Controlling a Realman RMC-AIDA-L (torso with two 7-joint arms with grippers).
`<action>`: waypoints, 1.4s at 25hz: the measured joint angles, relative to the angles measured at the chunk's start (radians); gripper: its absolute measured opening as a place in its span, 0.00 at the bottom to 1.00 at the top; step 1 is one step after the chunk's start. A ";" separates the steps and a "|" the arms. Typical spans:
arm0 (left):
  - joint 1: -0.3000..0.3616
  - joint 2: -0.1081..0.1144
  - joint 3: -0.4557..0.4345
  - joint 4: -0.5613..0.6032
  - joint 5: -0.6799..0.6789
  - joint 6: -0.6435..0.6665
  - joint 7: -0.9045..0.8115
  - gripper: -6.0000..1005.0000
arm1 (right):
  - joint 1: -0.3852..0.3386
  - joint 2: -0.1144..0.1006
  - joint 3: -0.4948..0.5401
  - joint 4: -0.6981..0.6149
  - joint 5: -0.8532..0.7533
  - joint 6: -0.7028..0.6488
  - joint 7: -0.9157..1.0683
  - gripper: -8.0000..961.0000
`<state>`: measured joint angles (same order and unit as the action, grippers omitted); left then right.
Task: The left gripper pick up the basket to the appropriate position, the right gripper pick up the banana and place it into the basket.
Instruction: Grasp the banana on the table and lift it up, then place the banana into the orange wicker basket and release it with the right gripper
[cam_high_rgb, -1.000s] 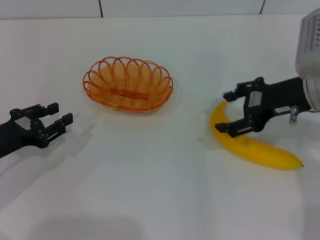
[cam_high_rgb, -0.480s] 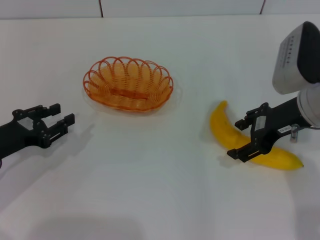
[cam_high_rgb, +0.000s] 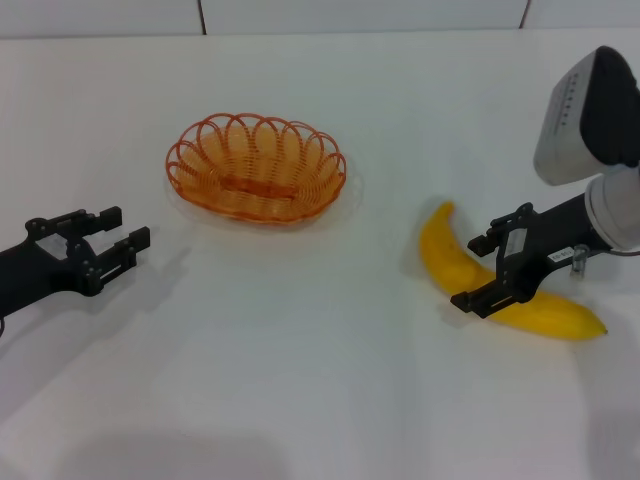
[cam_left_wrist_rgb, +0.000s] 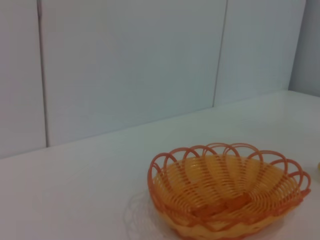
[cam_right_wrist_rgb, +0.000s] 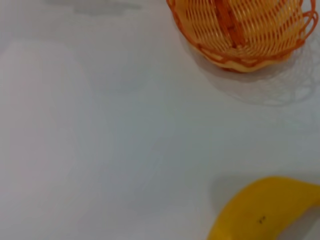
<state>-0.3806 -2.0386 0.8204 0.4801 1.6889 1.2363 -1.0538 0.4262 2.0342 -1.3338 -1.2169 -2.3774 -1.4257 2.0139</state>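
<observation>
The orange wire basket (cam_high_rgb: 256, 168) stands on the white table, left of centre; it also shows in the left wrist view (cam_left_wrist_rgb: 230, 190) and the right wrist view (cam_right_wrist_rgb: 245, 30). The yellow banana (cam_high_rgb: 445, 250) lies flat at the right, also seen in the right wrist view (cam_right_wrist_rgb: 265, 210). My right gripper (cam_high_rgb: 466, 272) is open, its two fingers straddling the banana's middle, one on each side. My left gripper (cam_high_rgb: 110, 245) is open and empty, low over the table, to the left of the basket and nearer the front, apart from it.
The white tabletop (cam_high_rgb: 300, 350) spreads wide around both objects. A tiled wall (cam_high_rgb: 360, 15) runs along the table's far edge. The right arm's grey-white cuff (cam_high_rgb: 585, 110) hangs above the table's right side.
My right gripper has moved from the banana's upper end along it to its middle, staying open astride it. The left gripper has barely shifted. Basket and banana have not moved.
</observation>
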 joint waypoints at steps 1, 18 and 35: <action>0.000 0.000 0.000 0.000 0.000 0.000 0.000 0.48 | 0.004 0.000 0.000 0.008 -0.002 0.002 0.000 0.86; -0.011 0.000 0.001 -0.002 0.001 0.005 0.000 0.48 | 0.042 -0.002 0.003 0.075 -0.008 0.021 0.031 0.62; -0.010 0.000 0.002 -0.001 0.019 0.003 0.000 0.48 | 0.019 0.005 -0.025 -0.127 0.155 0.114 -0.008 0.54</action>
<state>-0.3902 -2.0386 0.8223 0.4786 1.7082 1.2389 -1.0538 0.4451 2.0396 -1.3590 -1.3434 -2.2227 -1.3119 2.0054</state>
